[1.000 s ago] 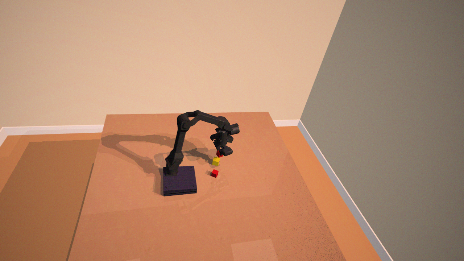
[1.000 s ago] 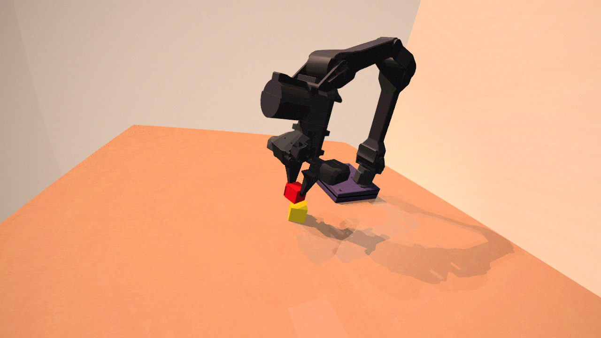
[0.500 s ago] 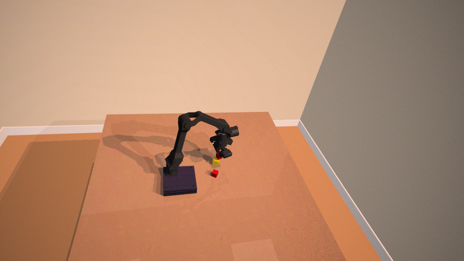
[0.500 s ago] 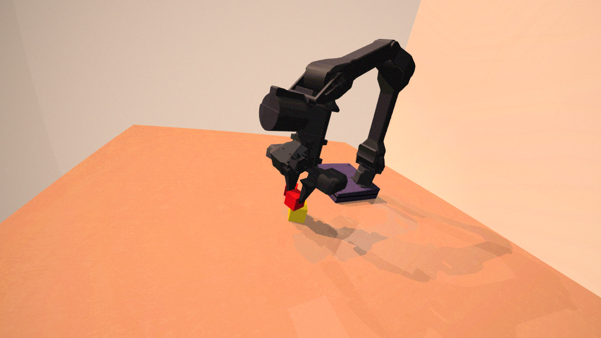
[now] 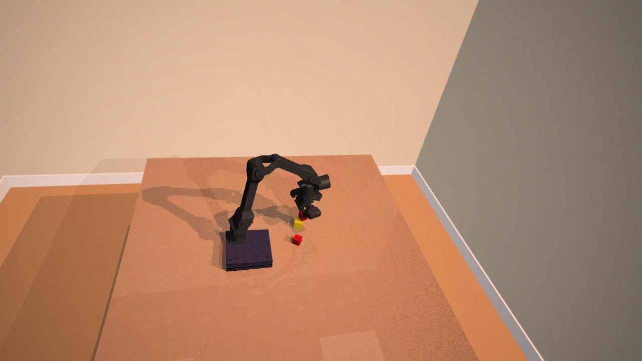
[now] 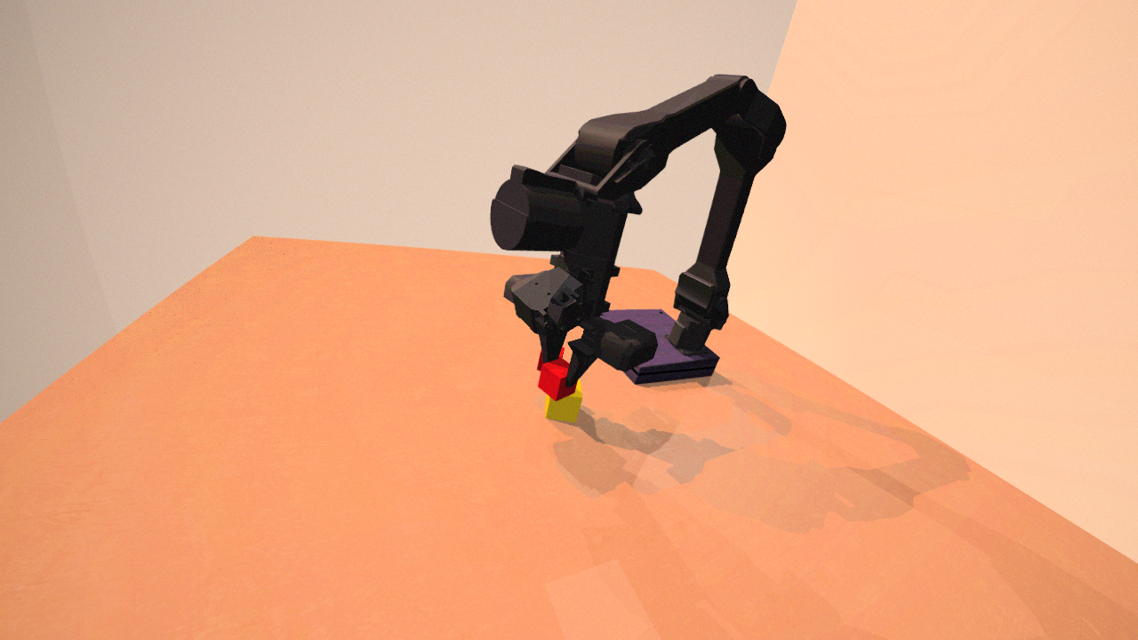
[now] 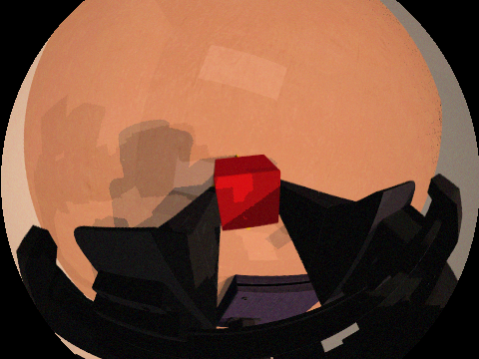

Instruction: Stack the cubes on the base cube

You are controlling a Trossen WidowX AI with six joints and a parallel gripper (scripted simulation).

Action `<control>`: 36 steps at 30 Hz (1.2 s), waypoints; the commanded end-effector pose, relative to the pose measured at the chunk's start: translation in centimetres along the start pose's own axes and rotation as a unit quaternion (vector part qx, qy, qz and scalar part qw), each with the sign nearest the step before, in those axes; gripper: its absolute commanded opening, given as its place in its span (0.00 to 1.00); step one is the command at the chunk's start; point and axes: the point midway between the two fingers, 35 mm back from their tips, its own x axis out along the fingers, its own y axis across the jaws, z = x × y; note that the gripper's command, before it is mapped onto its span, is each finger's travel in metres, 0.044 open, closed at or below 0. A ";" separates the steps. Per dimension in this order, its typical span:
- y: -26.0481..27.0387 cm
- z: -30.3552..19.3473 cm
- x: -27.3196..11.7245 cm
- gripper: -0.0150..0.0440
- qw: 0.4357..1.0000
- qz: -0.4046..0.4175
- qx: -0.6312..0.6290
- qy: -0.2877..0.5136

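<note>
My gripper (image 5: pixel 304 214) (image 6: pixel 560 372) (image 7: pixel 245 190) is shut on a red cube (image 5: pixel 302 217) (image 6: pixel 554 380) (image 7: pixel 247 199), one finger on each side. The yellow base cube (image 5: pixel 298 223) (image 6: pixel 564 408) stands on the table directly below the held cube. The held cube hides part of its top in the exterior view; whether the two touch I cannot tell. In the wrist view only tiny yellow slivers show around the held cube. The other red cube (image 5: pixel 297 240) lies on the table apart from the yellow one, and is mostly hidden in the exterior view.
The arm's dark purple base plate (image 5: pixel 249 249) (image 6: pixel 672 362) (image 7: pixel 279 301) sits on the table (image 5: pixel 215 309) (image 6: pixel 318 445) (image 7: pixel 339 125). In the top view it is left of the cubes. Walls stand beyond the table, and shadows of the arm fall across its top.
</note>
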 end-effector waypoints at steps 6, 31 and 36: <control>-0.1 0.0 0.1 0.57 1.000 -0.003 0.001 0.000; 0.0 0.0 -2.5 0.60 1.000 0.000 0.000 0.000; 0.0 0.0 -3.0 0.60 1.000 0.000 0.000 0.000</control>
